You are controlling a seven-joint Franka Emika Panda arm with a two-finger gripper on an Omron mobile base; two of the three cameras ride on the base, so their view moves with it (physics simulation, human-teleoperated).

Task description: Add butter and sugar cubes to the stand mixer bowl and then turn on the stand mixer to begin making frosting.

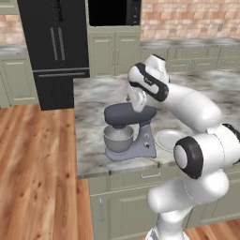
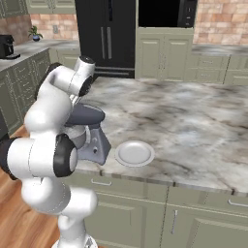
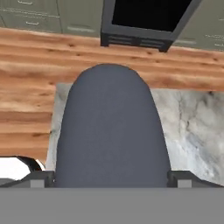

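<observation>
On the counter (image 1: pixel 93 140), stand mixer (image 1: pixel 130 131) beneath open gripper (image 3: pixel 111 180)

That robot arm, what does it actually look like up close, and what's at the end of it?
The arm is made of glossy white rounded segments joined by dark, near-black bands at the joints. It ends in a gripper with two small dark grey finger tips. No cables or markings are visible.
</observation>
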